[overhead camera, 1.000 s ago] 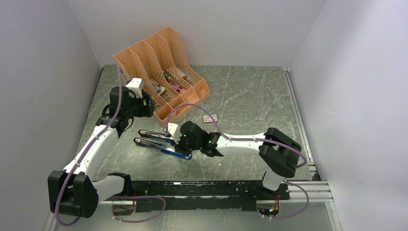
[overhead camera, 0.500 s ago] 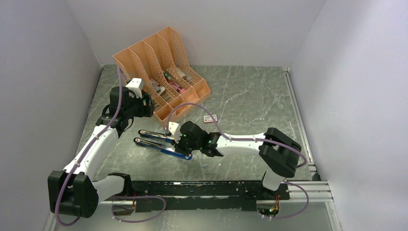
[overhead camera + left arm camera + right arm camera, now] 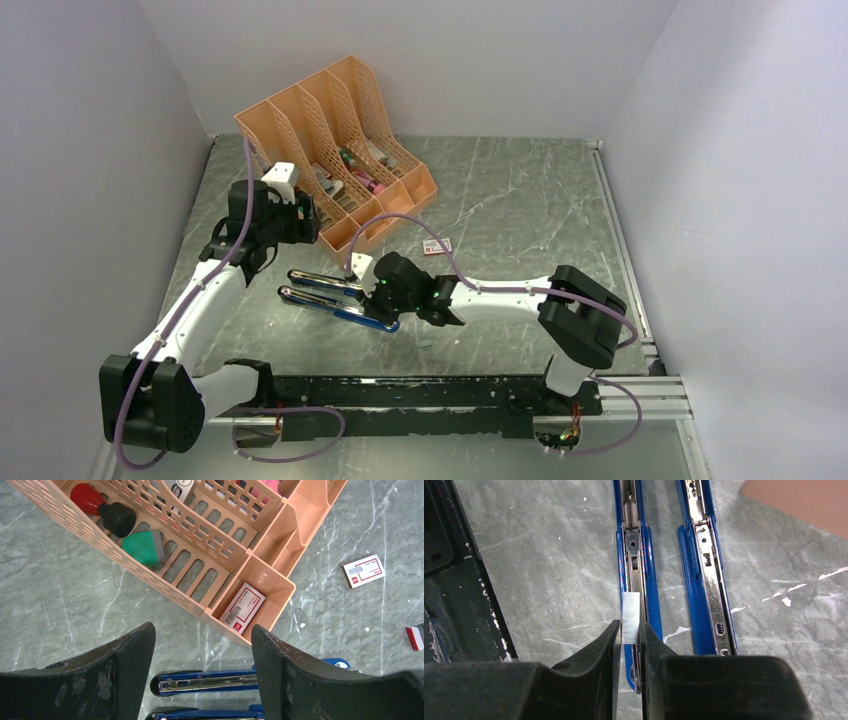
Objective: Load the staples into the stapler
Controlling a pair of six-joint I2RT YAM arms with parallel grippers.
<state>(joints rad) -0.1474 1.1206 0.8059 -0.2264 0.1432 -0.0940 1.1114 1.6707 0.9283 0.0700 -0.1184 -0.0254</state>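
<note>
Grey table under stapler, orange rack, small box

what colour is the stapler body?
Blue stapler, with bare silver metal inside. The right wrist view shows it best.

We're looking at a robotics lab cell here: plain pale walls box in a grey marbled worktop, with the left arm and right arm bolted to a metal rail at its near edge (purple cables looping about). The props are office stuff: an orange file rack, a blue stapler.
</note>
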